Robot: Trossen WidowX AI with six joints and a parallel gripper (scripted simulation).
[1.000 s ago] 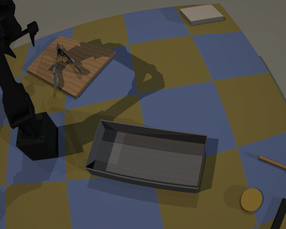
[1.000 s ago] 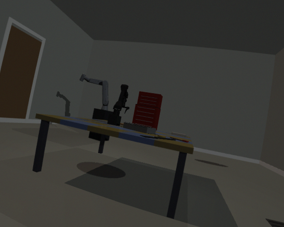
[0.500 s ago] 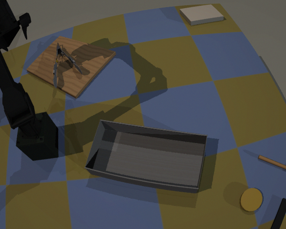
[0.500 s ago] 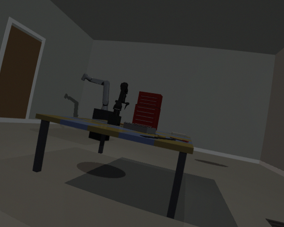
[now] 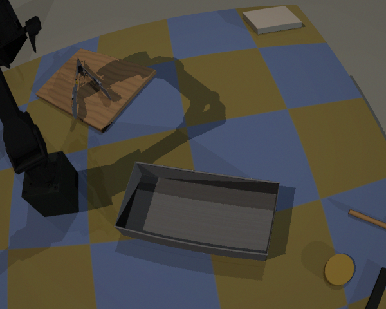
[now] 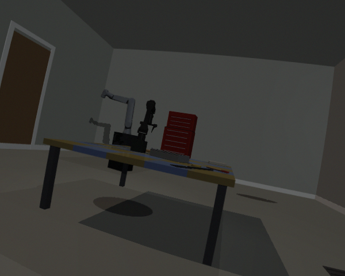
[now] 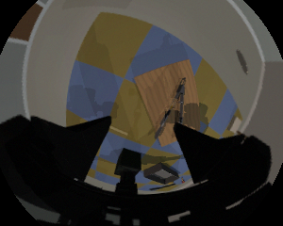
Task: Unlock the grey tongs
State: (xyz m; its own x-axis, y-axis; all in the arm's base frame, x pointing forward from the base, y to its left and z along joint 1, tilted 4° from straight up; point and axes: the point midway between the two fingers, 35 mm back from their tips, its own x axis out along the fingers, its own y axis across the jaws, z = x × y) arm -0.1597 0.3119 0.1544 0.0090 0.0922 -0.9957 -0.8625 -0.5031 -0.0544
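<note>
The grey tongs (image 5: pixel 74 100) (image 7: pixel 181 89) lie on the wooden board (image 5: pixel 53 89) (image 7: pixel 153 89) with their two arms spread apart in a V. The hinge end is toward the back of the board in the top view, and the tip of one arm reaches the board's front-left edge. My gripper (image 5: pixel 22 59) (image 7: pixel 143 122) is open and empty, raised above and away from the tongs, with its fingers wide apart. The roasting tin (image 5: pixel 193 245) (image 6: pixel 167 156) is empty in the top view. The gravity lock is too small to make out.
A white block (image 5: pixel 273 20) is at the far corner of the table. A yellow disc (image 5: pixel 339 269), a wooden rod (image 5: pixel 372 221) and a black bar (image 5: pixel 379 286) lie right of the tin. A red cabinet (image 6: pixel 178 138) and a grey arm (image 6: pixel 129 112) stand behind the table.
</note>
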